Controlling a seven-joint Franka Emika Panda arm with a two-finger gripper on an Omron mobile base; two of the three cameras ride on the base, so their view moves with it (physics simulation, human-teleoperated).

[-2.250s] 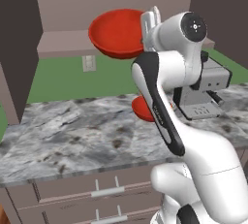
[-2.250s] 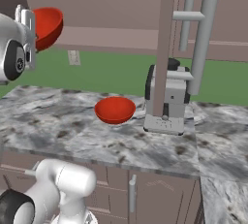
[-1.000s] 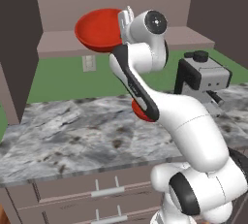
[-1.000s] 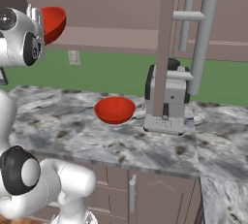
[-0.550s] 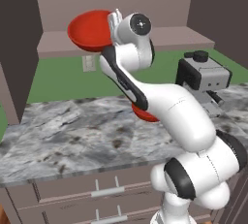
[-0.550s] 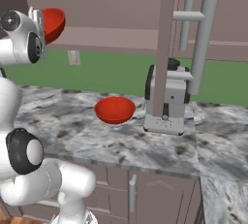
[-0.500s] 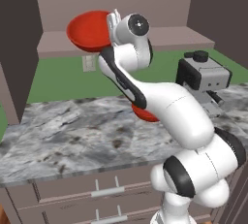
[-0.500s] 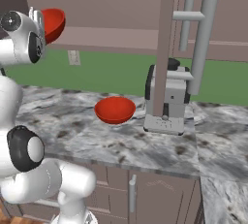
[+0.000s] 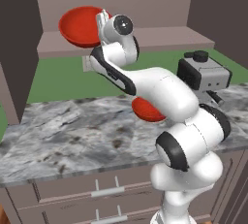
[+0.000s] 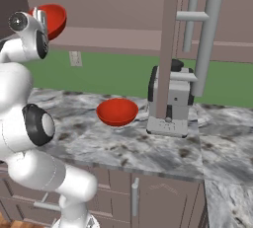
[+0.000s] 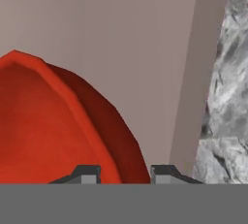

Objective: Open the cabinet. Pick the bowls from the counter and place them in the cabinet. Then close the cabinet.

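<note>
above the cabinet [image 9: 145,41] floor, out over its front lip, a red bowl [image 9: 80,24] hangs tilted, rim pinched in the pincer [image 9: 101,22]. cabinet interior lies beyond it; second bowl [image 10: 117,112] sits on the bench [image 10: 148,153] below.

Left base view: the white arm covers the upper right part of the red bowl [image 9: 145,110] on the bench [image 9: 63,140], and the held bowl [image 9: 80,24] hides the fingertips of the end effector [image 9: 100,18]. The coffee machine [image 9: 203,75] is partly masked by the arm.

Right base view: an open cabinet door [image 10: 168,49] crosses the coffee machine's middle; the picture's top edge cuts off the door but not its grey handles [image 10: 210,44].

Hand view: the raised bowl [image 11: 53,131] is cut off at the left edge and by the bottom band. Whether its rim touches both fingertips [image 11: 87,173] cannot be told.
</note>
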